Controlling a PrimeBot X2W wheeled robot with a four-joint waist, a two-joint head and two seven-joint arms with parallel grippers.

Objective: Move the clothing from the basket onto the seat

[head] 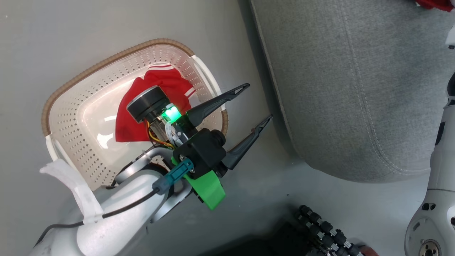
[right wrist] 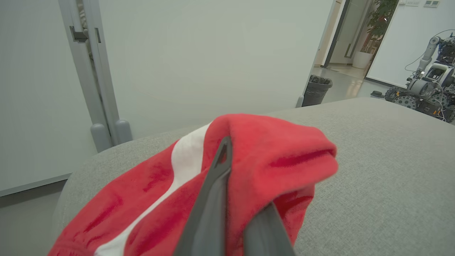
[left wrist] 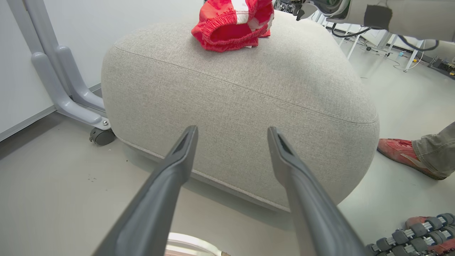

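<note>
Pinching one garment (right wrist: 284,153) on the seat (right wrist: 376,167) with my right gripper (right wrist: 243,177); I should let go, then lift clear without snagging. Left gripper (head: 258,101) spread beside the seat; other garment (head: 167,83) in basket (head: 71,106).

The seat (left wrist: 249,89) is covered in coarse matt cloth, the basket (head: 71,117) moulded in glossy plastic, the clothing (right wrist: 266,149) made of soft fabric

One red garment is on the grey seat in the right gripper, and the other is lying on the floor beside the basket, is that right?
No. The other garment lies inside the basket, not beside it, as the head view shows. The first garment is on the seat, pinched in the right gripper.
</note>
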